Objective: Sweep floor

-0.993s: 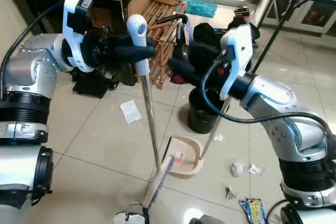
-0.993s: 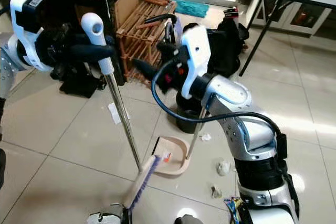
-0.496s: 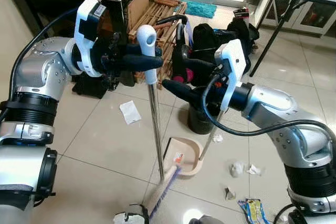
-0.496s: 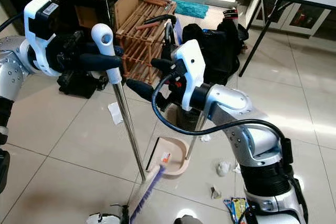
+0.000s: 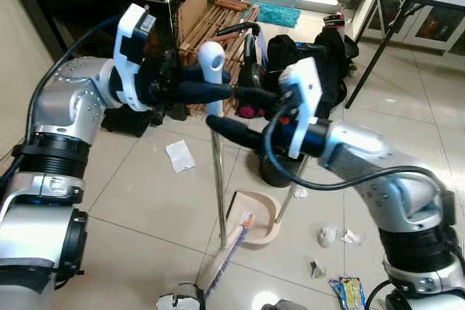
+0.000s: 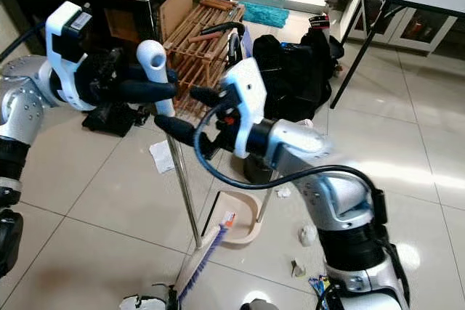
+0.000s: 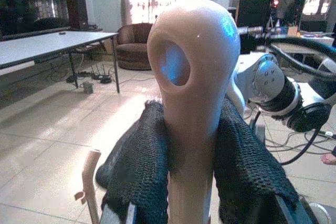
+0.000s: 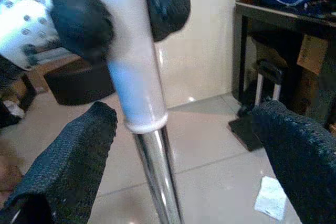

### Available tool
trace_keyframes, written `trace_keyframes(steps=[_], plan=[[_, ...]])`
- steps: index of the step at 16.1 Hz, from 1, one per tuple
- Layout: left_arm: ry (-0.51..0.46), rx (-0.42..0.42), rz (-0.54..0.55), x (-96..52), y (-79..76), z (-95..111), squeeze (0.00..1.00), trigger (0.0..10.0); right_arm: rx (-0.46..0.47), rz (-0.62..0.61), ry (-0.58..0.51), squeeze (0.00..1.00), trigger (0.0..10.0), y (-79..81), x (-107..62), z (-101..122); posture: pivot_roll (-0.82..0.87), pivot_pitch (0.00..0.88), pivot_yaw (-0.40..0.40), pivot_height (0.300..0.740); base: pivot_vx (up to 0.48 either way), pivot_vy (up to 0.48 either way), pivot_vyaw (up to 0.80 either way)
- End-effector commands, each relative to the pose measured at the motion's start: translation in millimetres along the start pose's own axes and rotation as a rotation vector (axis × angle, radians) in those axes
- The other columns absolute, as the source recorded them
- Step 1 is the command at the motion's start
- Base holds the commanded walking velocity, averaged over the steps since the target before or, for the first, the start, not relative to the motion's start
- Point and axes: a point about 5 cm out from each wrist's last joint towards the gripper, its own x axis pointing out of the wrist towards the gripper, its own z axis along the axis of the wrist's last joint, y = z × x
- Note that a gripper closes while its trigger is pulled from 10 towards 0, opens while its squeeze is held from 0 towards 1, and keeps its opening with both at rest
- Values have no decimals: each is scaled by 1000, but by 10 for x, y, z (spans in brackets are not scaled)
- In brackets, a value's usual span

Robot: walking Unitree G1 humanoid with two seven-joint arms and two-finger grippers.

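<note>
The broom stands nearly upright, and my left gripper (image 5: 211, 91) is shut on its white handle top (image 5: 211, 57). In the left wrist view the black fingers (image 7: 140, 167) press on both sides of the handle (image 7: 185, 77). The chrome pole (image 5: 219, 194) runs down to the bristle head (image 5: 227, 258) on the tiles, beside the beige dustpan (image 5: 256, 217). My right gripper (image 5: 224, 109) is open just below the white grip. Its two fingers (image 8: 73, 166) stand on either side of the pole (image 8: 153, 174) without touching it.
A paper scrap (image 5: 179, 155), crumpled bits (image 5: 328, 234) and a wrapper (image 5: 350, 290) lie on the tiles. A black bin (image 5: 275, 170) stands behind the dustpan, with a wooden rack (image 5: 221, 27), black bags (image 5: 320, 52) and a table leg (image 5: 376, 45) further back.
My right gripper has swung left from near the dustpan's stick to the broom pole, and its fingers now straddle it. My left gripper has carried the handle top slightly right.
</note>
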Motion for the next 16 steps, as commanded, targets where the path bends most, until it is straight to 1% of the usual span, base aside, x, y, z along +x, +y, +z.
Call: trace_keyframes(steps=[1,4,5,6,7,8,9,14,16], plan=[[-3,32,-3,8,-7,44,0,0,-13,-18,14,0,10000,-16,32,26,-55,39,-17,740,0,0,0],[-4,35,-2,22,-1,46,0,0,-9,-31,26,0,10000,-27,78,7,-55,41,-15,740,0,0,0],[8,34,-8,32,-8,32,0,0,5,-24,13,0,4314,-16,104,26,-55,41,-12,740,0,0,0],[14,31,-11,37,-11,20,0,0,7,-15,9,0,745,-6,122,41,-56,42,-10,740,0,0,0],[14,31,-11,37,-11,20,0,0,7,-15,9,0,745,-6,122,41,-56,42,-10,740,0,0,0],[22,30,-15,50,-13,8,0,0,0,-10,11,0,8196,1,136,50,-58,43,-9,740,0,0,0],[29,31,-19,58,-14,-2,0,0,-2,-8,12,0,10000,5,142,53,-59,45,-9,740,0,0,0],[56,44,-22,105,-2,-53,0,0,-13,26,26,0,10000,69,200,52,-63,47,-5,740,0,0,0],[50,51,-14,110,10,-51,0,0,-13,45,31,0,10000,108,224,42,-62,46,-5,740,0,0,0]])
